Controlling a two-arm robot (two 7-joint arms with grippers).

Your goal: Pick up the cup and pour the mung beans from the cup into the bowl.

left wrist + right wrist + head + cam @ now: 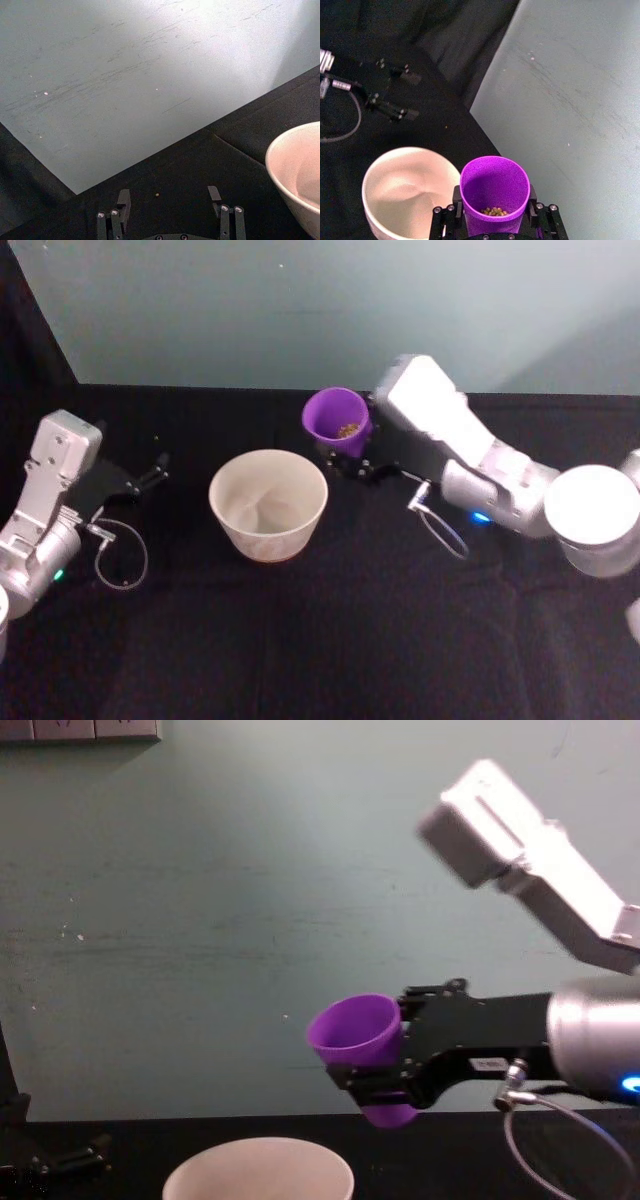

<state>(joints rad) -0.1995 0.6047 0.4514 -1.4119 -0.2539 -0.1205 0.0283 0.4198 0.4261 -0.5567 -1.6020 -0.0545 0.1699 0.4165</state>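
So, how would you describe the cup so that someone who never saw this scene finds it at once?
Start at the black table and find the wide pale bowl. Just behind the bowl, toward the robot's right, the right gripper holds the cup in the air. It is the one small, narrow, purple thing, with beans inside.

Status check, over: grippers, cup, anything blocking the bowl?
Right gripper shut on purple cup, raised, tilted, mung beans inside. Left gripper open, parked left of bowl. Bowl unobstructed.
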